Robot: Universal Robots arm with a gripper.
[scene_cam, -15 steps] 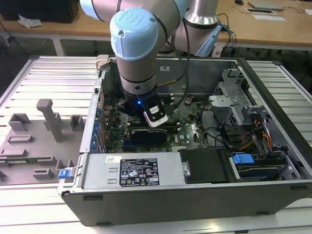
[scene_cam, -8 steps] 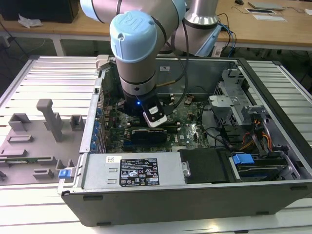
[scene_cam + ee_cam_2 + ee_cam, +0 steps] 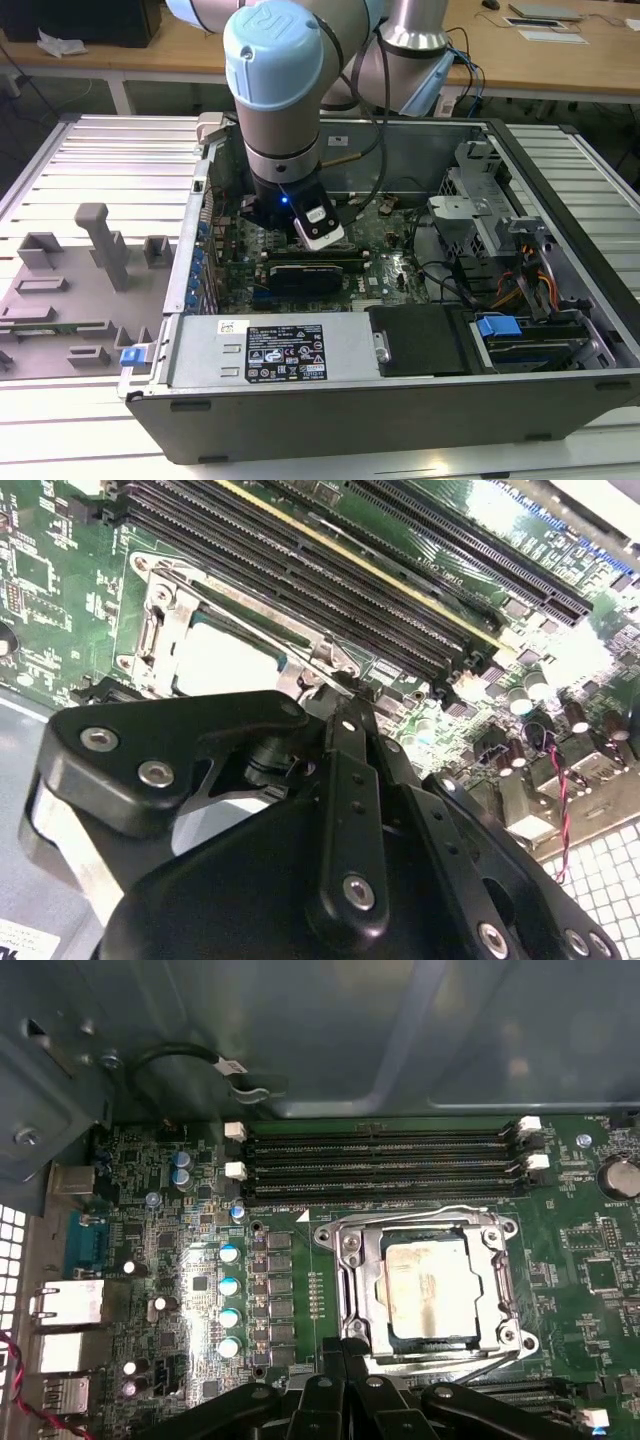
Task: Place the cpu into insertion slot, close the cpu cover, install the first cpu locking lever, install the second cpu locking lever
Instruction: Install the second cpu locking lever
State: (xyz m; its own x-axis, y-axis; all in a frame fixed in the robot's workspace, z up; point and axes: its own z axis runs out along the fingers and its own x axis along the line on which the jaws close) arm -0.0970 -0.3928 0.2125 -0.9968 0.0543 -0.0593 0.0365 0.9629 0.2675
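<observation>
Chip: the cpu [image 3: 427,1288], a small flat square of pale silvery-grey metal, already lies in the insertion slot [image 3: 392,1332], the square dark socket on the green circuit board [image 3: 600,1250].
Cover: the cpu cover [image 3: 425,1238], a thin silver frame plate with a square window, looks folded down around the chip, whose face shows through the window.
Levers: thin wire levers [image 3: 400,1218] run along the frame's edges; I cannot tell whether either is hooked home.
My pincer: my black pincer [image 3: 345,695] hangs just above the socket's near edge, fingers drawn narrow with nothing between them; its tips sit close to the frame's corner, though I cannot tell if they touch.
Neighbours: the long black memory slots [image 3: 380,1165] run just beside the socket, inside the open grey computer case [image 3: 330,415] on the ribbed metal desk [image 3: 90,150].
Step in hand, as I judge it: seating the cover and working a locking lever.
Doing it well: I should press only on the wire lever, never the chip's face, push slowly sideways under its hook, and keep clear of the memory slots.
</observation>
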